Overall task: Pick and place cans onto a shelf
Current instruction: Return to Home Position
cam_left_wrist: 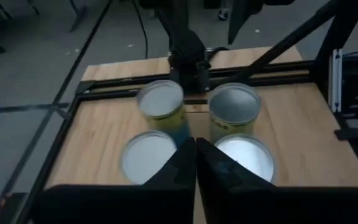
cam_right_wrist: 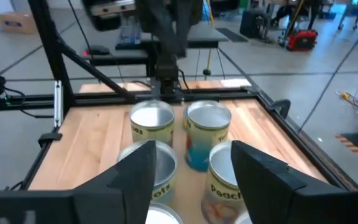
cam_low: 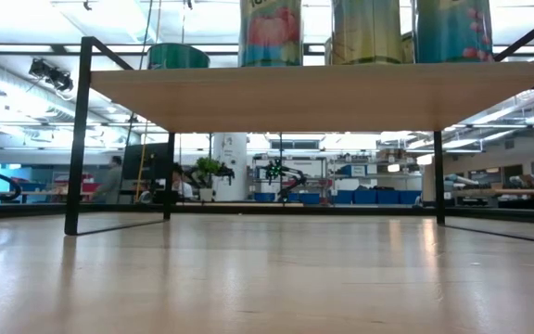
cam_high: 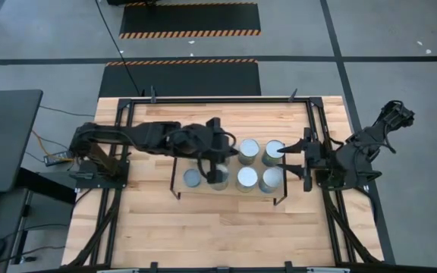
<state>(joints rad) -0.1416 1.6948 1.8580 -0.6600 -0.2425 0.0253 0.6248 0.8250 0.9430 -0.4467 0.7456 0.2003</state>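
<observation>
Robotics lab: hazard-striped floor mats (cam_high: 190, 20), blue bins (cam_low: 369, 197).

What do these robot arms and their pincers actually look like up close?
Both arms, left arm and right arm, are dark, nearly black, built of jointed chunky segments. Each ends in a gripper with two flat, dark, wedge-shaped fingers: the left gripper and right gripper. I can make out no markings on them.
</observation>
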